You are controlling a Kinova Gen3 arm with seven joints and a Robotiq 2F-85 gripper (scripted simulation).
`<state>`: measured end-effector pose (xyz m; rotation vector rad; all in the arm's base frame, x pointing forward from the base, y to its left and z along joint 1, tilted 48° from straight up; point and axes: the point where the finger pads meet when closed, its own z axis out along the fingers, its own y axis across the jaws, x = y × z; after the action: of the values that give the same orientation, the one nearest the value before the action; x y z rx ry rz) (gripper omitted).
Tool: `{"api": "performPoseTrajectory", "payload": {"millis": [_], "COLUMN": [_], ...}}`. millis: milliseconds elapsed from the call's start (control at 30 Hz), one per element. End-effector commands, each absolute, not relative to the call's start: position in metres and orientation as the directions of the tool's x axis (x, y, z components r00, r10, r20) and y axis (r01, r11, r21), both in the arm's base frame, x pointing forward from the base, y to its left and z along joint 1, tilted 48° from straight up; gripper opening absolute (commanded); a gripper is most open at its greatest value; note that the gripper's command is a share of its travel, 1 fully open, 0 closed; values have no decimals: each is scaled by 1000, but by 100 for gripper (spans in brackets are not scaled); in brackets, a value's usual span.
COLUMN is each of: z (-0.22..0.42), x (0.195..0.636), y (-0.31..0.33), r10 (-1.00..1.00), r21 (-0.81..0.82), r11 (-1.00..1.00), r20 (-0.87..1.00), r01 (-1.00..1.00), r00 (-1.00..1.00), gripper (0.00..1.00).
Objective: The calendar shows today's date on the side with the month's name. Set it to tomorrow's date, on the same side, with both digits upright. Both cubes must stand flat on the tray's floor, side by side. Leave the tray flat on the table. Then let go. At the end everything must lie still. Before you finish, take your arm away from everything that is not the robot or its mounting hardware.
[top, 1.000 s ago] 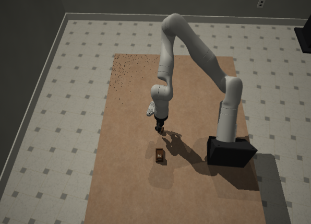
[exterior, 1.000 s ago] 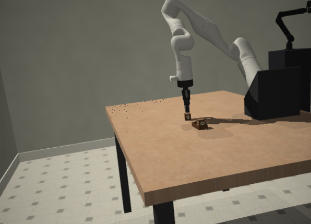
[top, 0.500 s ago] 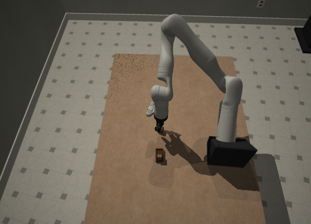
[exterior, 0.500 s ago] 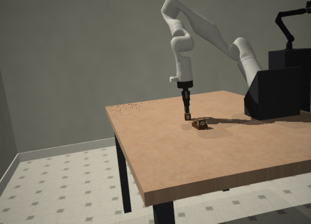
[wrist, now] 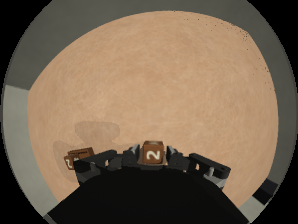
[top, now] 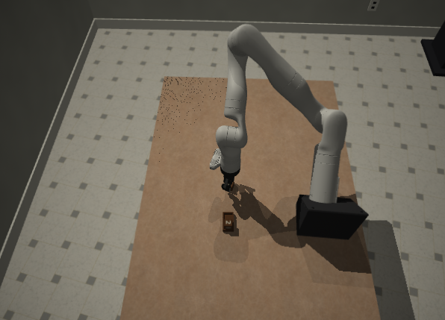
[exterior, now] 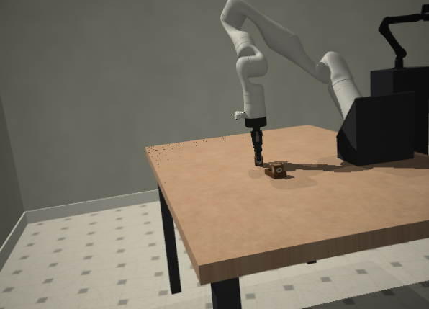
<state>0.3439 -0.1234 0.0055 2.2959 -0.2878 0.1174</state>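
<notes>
The tray (top: 228,215) (exterior: 270,173) (wrist: 86,151) stands on the table. One cube (top: 228,223) (exterior: 278,169) (wrist: 69,162) is at one end of it, with a 2 on top and a 0 on the side towards the exterior camera. The month's name cannot be read. The other cube (exterior: 255,163) (wrist: 153,152) is outside the tray, apparently on the table, with a 2 facing the wrist camera. My gripper (top: 228,187) (exterior: 258,160) (wrist: 153,150) points down around this cube, fingers part open, with narrow gaps on both sides in the wrist view.
The tan table (top: 187,247) (exterior: 230,209) carries the arm's black base (top: 330,218) (exterior: 381,130) on the right. The tray is a short way from the gripper, nearer the front in the top view. Arm shadows fall between the gripper and the base.
</notes>
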Motion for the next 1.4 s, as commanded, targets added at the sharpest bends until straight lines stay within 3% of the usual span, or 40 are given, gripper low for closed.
{"api": "performPoseTrajectory", "payload": {"millis": [0, 1300, 1333, 1367], "z": [4, 3, 3, 3], "x": [343, 343, 343, 343], "y": [-125, -126, -126, -126], "r10": [-170, -170, -170, -170], "r21": [718, 718, 718, 718], "r11": [-652, -652, -652, -652], "r20": [173, 173, 173, 173], "r01": [-242, -242, -242, -242], "r00": [970, 970, 970, 970], "gripper": [46, 46, 26, 26]}}
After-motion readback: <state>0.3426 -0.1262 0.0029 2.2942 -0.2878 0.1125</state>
